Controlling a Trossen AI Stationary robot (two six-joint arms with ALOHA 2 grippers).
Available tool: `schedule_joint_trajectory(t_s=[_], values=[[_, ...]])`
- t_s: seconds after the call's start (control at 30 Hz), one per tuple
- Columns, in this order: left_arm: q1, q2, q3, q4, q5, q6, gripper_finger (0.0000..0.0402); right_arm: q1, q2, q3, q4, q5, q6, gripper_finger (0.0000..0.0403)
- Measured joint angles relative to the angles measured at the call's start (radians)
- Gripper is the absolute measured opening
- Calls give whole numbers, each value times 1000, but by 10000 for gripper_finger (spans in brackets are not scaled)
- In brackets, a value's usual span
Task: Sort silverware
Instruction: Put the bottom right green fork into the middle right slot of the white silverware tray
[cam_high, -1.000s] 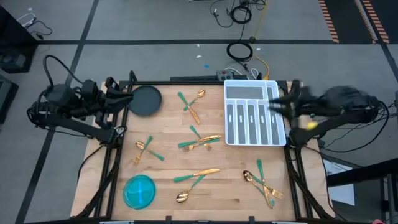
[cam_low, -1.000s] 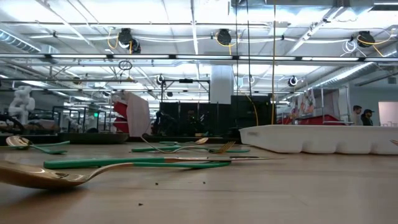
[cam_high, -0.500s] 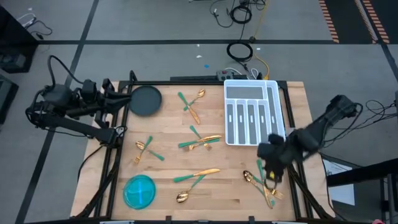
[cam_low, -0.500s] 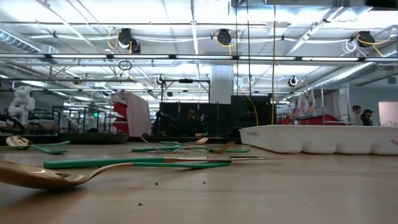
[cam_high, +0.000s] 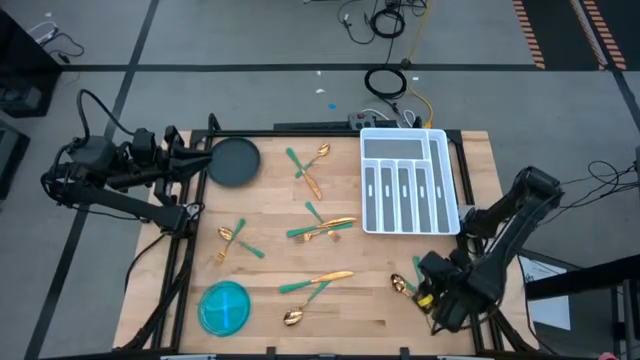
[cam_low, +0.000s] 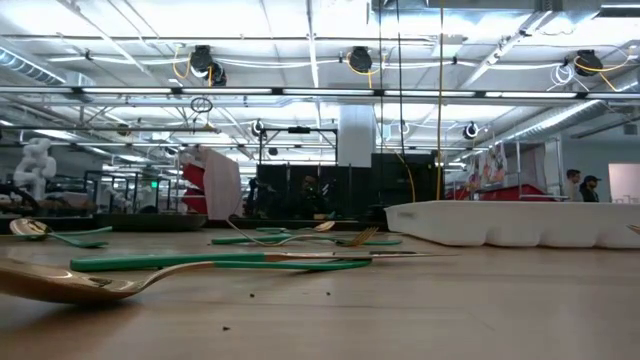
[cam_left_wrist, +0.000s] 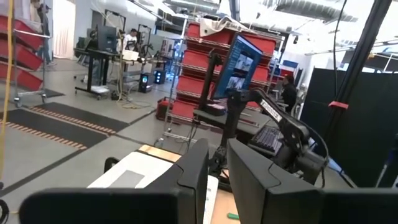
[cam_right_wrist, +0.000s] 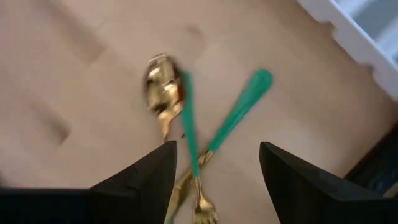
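A: Your right gripper (cam_high: 432, 295) hangs low over the counter's (cam_high: 370, 300) near right corner, arm folded in from the right edge. Fingers (cam_right_wrist: 142, 180) apart, nothing between them.

B: What lies under it?

A: A crossed cluster (cam_right_wrist: 193, 130) of silverware: a gold spoon bowl, two teal handles over each other, a fork head by the fingers. On the counter, unheld.

B: Anything crowding you?

A: The white tray (cam_high: 404, 183) sits just beyond the cluster, along the right side. Its slots look empty from above. Toward the middle near edge, a knife and spoon (cam_high: 312, 288) lie crossed; the blue bowl (cam_high: 224, 306) sits at the near left corner.

B: Further out?

A: A fork pile (cam_high: 320, 227) at centre, a small pair (cam_high: 235, 240) to its left, another pair (cam_high: 308, 166) near the far edge. A dark round plate (cam_high: 233, 161) at the far left corner.

B: Your left arm?

A: Parked off the far left corner, left gripper (cam_high: 195, 156) beside the dark plate, fingers (cam_left_wrist: 193, 174) a little apart and empty.
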Motion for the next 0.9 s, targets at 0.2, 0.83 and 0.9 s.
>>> schedule_joint_trajectory(t_s=[0.2,0.83,0.9], values=[[0,12,0,-1,-1,-26,67,-4,25,-43,8,-3,273,232],[0,47,-2,-59,-5,-26,67,-4,34,-128,332,-135,39,288],[0,50,-2,-59,-5,-26,67,1,34,-128,346,-140,-68,287]])
